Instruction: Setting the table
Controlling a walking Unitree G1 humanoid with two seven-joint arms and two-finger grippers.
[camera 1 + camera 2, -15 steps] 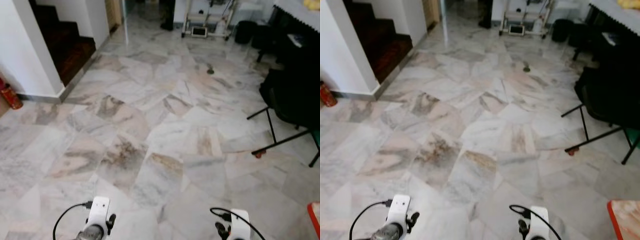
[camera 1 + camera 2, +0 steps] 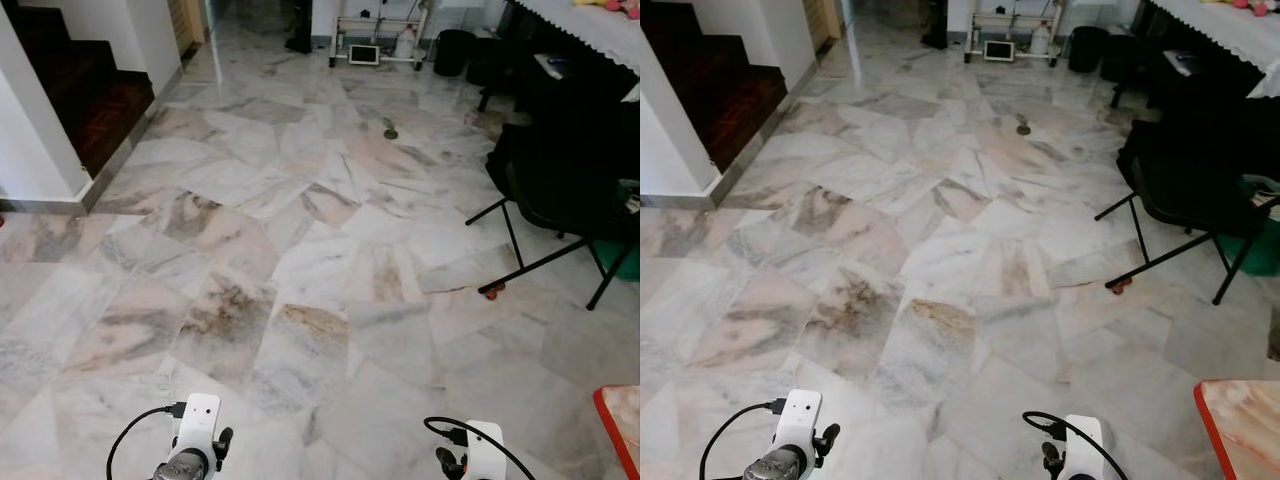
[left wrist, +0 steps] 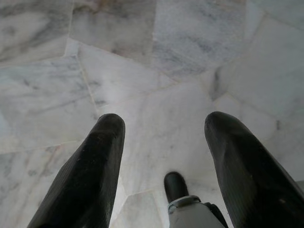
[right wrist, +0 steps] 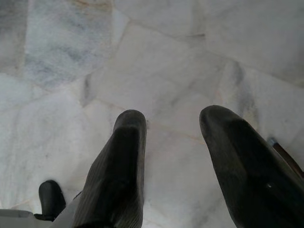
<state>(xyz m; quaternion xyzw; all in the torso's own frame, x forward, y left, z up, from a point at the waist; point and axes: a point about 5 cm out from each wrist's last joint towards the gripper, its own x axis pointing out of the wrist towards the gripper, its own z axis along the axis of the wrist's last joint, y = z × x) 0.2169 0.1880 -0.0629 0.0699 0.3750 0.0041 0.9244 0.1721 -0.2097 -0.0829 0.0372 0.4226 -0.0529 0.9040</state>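
Both tools, left (image 3: 164,128) and right (image 4: 173,126), hang apart over marble floor (image 2: 320,260); a red-edged tabletop (image 2: 1245,420), perhaps, is cut off

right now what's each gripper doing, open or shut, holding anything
Left gripper: open, holding nothing, hanging over the marble floor.
Right gripper: open, holding nothing, also over the floor.

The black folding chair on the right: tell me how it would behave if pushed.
The black chair likely slides readily: its thin legs stand on polished marble floor. Pushed high, it may tip, since the frame looks light and narrow-footed.
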